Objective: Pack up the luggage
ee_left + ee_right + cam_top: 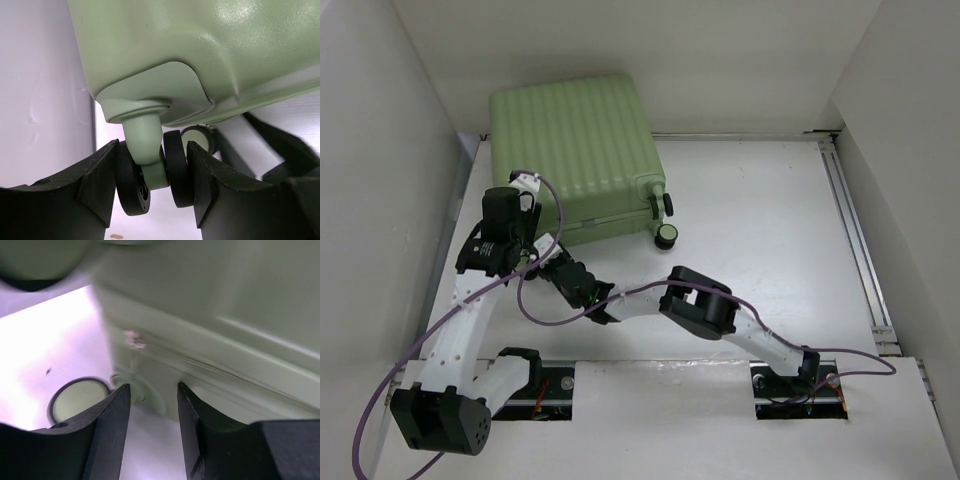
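Observation:
The luggage (575, 150) is a pale green ribbed suitcase lying shut and flat at the back left. My left gripper (528, 246) is at its near left corner. In the left wrist view the gripper (152, 175) is shut on the twin black wheel (177, 167) below the shell (200, 50), one pad against each side. My right gripper (553, 260) sits just right of it, at the suitcase's near edge. Its jaws (154, 390) stand open under the shell (225, 300) with nothing between them. A wheel (77, 400) shows to their left.
Another wheel (667, 236) sticks out at the suitcase's near right corner. White walls close in the table on the left, back and right. A metal rail (855, 230) runs along the right side. Purple cables (535, 310) loop beside both arms.

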